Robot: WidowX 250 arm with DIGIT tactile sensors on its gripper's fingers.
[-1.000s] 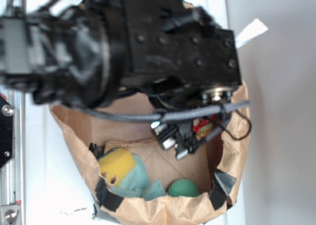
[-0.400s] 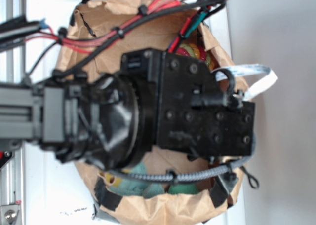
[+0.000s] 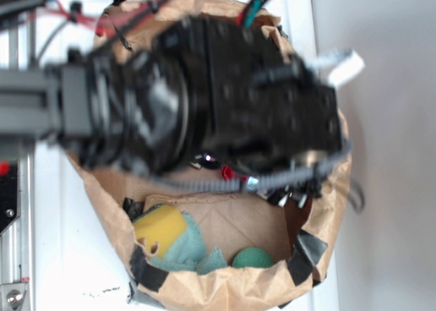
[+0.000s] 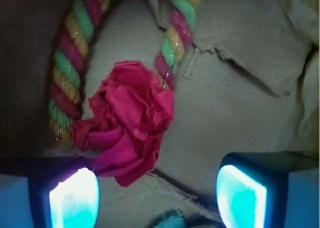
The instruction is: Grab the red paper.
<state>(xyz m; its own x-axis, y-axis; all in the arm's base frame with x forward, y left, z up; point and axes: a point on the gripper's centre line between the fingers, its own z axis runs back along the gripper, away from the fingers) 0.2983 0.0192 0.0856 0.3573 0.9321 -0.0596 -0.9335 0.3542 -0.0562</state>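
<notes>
Hovering over the paper bag [image 3: 204,287], hand [image 4: 155,195] spread open, red paper [image 4: 127,130] seemingly touching the rope loop [image 4: 67,70], left of centre.

Crumpled red paper [image 4: 127,123] lies on brown cardboard; touching rope loop [image 4: 67,68].

The red paper [image 4: 127,120] is lying on the floor of the paper bag [image 3: 225,287], overlapping the rope loop [image 4: 67,68] at its lower end. In the bag's near end, the ball [image 3: 253,258] is sitting right of the cloth [image 3: 185,249], with the sponge [image 3: 160,230] resting on it.
</notes>
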